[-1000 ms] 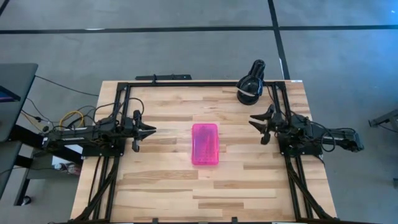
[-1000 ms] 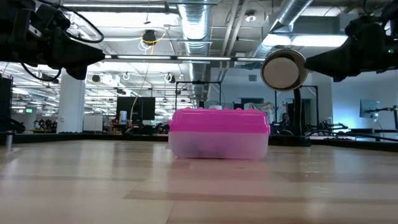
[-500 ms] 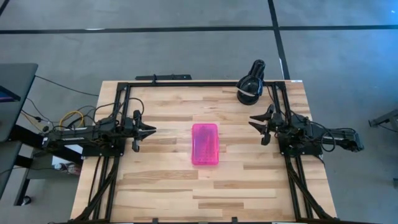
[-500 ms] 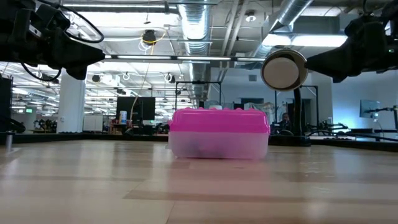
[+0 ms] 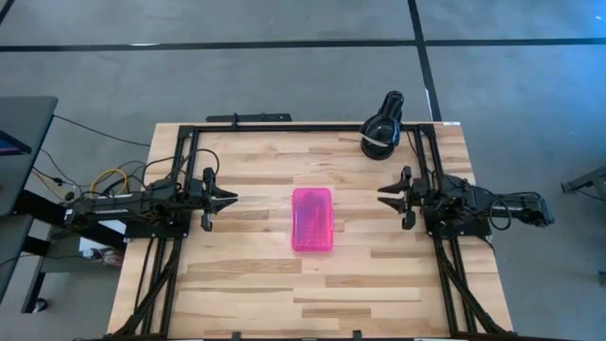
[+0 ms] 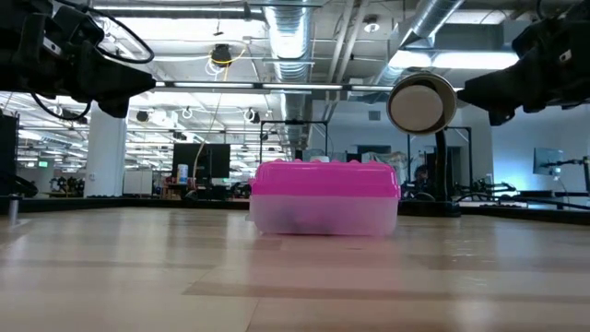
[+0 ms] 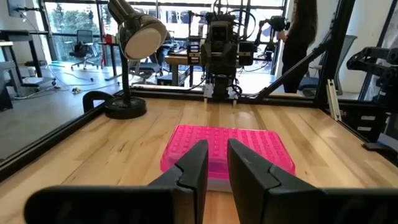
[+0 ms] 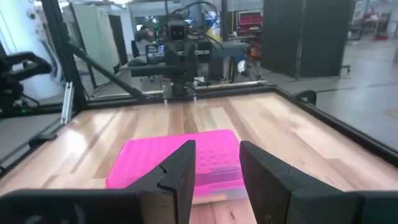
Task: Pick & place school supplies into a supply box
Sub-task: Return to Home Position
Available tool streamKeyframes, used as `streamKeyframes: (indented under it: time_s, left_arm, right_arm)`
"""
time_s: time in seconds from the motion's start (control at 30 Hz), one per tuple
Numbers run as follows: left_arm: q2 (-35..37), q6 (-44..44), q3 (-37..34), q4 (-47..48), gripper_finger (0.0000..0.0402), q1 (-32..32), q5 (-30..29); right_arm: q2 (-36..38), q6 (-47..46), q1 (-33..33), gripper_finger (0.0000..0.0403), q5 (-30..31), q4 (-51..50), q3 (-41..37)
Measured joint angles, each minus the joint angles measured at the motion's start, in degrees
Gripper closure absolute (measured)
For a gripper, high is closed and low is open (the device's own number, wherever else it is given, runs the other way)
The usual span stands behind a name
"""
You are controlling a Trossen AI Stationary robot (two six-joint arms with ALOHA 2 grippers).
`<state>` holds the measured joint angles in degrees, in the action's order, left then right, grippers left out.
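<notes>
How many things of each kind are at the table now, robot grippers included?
Pink box: 1, lid shut
Black lamp: 1
Grippers: 2, the left gripper and the right gripper, one on each side of the box
Total: 4

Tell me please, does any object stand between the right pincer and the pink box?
Nothing visible does. Only bare table lies between the right pincer and the supply box. The black lamp stands near the table's corner, off that line. The left pincer waits beyond the box.
</notes>
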<state>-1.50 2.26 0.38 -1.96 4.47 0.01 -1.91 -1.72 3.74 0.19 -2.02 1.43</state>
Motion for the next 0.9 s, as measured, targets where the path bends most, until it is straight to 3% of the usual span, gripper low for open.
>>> streamKeyframes:
  time_s: [0.9]
  left_arm:
    - [0.0,0.51,-0.01,0.0,0.0347,0.0,-0.38]
  right_arm:
    - [0.0,-1.33,0.14,0.0282,-0.15,-0.04,0.0]
